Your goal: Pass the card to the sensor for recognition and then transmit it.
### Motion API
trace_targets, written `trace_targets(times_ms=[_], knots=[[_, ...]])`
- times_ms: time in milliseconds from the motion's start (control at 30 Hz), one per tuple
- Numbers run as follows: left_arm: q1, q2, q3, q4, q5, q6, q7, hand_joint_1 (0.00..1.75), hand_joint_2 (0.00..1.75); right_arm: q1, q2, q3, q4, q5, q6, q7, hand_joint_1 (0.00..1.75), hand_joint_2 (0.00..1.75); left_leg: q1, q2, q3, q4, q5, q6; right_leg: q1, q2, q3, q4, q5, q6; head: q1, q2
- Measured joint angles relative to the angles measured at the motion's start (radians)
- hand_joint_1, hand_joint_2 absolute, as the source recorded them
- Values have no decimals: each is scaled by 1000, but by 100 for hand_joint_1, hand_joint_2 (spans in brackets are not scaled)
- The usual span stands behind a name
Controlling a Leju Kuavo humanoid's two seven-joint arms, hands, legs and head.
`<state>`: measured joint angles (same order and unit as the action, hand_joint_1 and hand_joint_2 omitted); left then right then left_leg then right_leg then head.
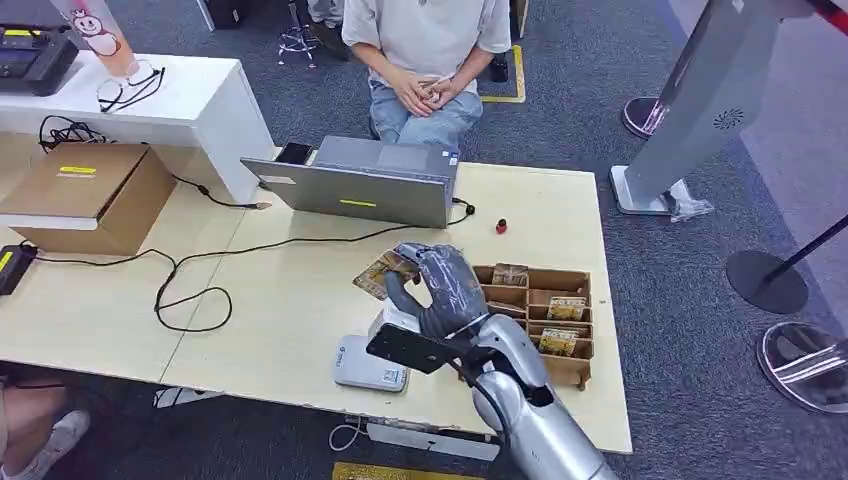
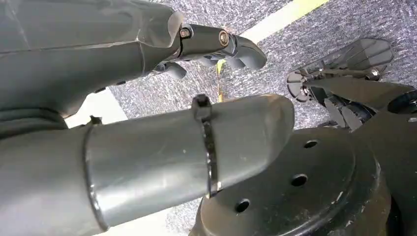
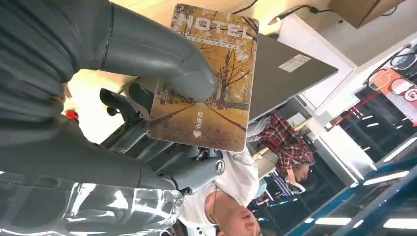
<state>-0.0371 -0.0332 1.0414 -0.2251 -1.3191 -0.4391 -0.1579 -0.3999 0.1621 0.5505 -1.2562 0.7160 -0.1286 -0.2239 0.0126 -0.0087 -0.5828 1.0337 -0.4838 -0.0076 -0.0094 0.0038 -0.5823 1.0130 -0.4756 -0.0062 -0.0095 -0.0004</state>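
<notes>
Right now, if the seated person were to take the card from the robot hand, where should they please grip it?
Probably by the free end with the printed title: the card sticks out past the right robot hand toward the laptop. The thumb pins its face further in, with fingers behind, so pinch both faces, coming from the laptop side.

A pale wooden table [image 1: 280,300] stood on grey-blue carpet [image 1: 650,90]. A white counter [image 1: 190,90] adjoined its far left. Ceiling light strips [image 3: 378,178] glowed overhead.
</notes>
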Motion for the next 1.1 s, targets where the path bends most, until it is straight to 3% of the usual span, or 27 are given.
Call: trace_targets(times_ms=[167,367,1100], knots=[[0,0,0,0,0,0,0,0,0,0,0,1,-4,-8,8,-1,175,175,0,0,0,0,0,0,0,0,0,0,0,0,0,0],[0,0,0,0,0,-1,0,0,0,5,0,27,9,-112,88,-17,175,175,0,0,0,0,0,0,0,0,0,0,0,0,0,0],[3,0,8,0,27,-2,1,0,0,-24,20,128,274,-139,100,1,175,175,0,0,0,0,0,0,0,0,0,0,0,0,0,0]])
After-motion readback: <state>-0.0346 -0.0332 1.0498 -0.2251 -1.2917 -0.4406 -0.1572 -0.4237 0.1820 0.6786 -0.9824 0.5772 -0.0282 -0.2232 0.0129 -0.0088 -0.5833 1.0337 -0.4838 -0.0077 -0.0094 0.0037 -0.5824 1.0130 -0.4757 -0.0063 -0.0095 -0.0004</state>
